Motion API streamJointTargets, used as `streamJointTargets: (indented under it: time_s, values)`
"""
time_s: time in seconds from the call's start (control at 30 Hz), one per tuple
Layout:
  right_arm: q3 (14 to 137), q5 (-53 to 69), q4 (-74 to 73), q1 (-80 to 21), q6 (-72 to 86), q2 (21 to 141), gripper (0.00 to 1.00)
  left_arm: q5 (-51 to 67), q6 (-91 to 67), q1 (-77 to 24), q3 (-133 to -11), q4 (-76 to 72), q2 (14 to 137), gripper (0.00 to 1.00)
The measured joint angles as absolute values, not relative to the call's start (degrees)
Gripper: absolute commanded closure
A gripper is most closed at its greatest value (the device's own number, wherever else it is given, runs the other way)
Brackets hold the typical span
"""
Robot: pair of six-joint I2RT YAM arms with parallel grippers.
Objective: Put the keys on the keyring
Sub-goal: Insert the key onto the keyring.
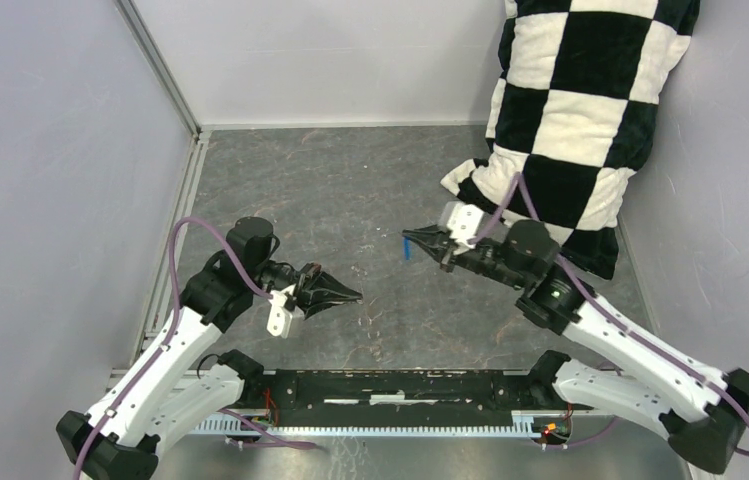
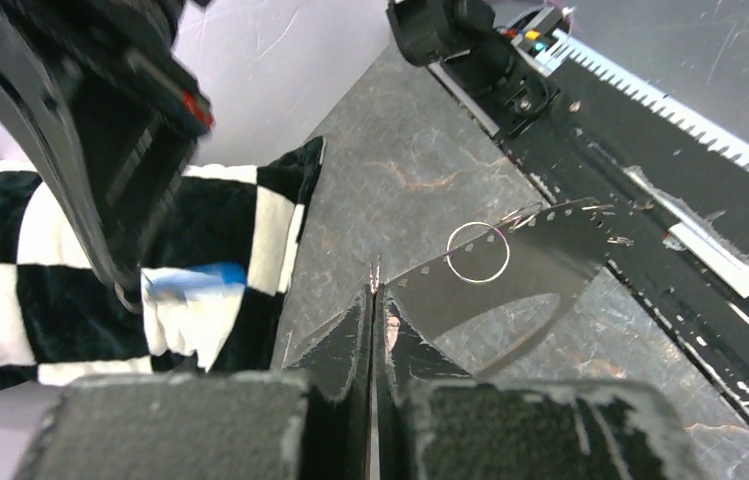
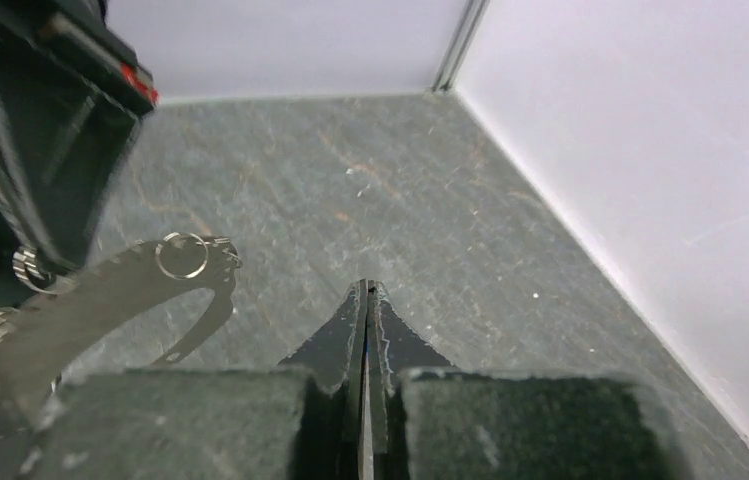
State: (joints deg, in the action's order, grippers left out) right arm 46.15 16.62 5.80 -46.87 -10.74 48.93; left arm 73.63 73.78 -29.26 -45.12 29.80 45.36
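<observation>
My right gripper (image 1: 410, 238) hovers over the middle of the table, shut on the key (image 1: 407, 248). Its bright blue head hangs just under the fingertips. The left wrist view shows that same key (image 2: 195, 280) below the right gripper's dark body. In the right wrist view the jaws (image 3: 365, 290) are pressed together with a blue tint in the seam. My left gripper (image 1: 355, 296) points at the right one from a short gap away. Its jaws (image 2: 374, 290) are shut on a thin metal sliver seen edge-on, which I take for the keyring (image 2: 374, 270); most of it is hidden.
A small silver ring (image 2: 478, 251) is part of the keyring held up in the left gripper's jaws, and it shows in the right wrist view too (image 3: 182, 255). A black-and-white checkered cushion (image 1: 570, 110) leans in the back right corner. The black base rail (image 1: 390, 385) runs along the near edge.
</observation>
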Motion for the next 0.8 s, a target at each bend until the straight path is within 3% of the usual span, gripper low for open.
streamJointTargets:
  time_s: [0.2, 0.43, 0.8]
  values:
    - [43.9, 23.4, 7.9, -46.9, -15.4, 55.4, 0.99, 76.5, 72.1, -29.3, -45.6, 29.9, 45.4, 0.98]
    - [42.9, 30.7, 12.5, -46.9, -16.1, 52.1, 0.99, 78.3, 63.7, -29.3, -45.8, 25.2, 45.3, 0.98]
    - [44.2, 31.6, 14.3, -46.9, -20.3, 49.0, 0.99, 85.1, 56.8, -29.4, -48.8, 18.0, 47.2, 0.98]
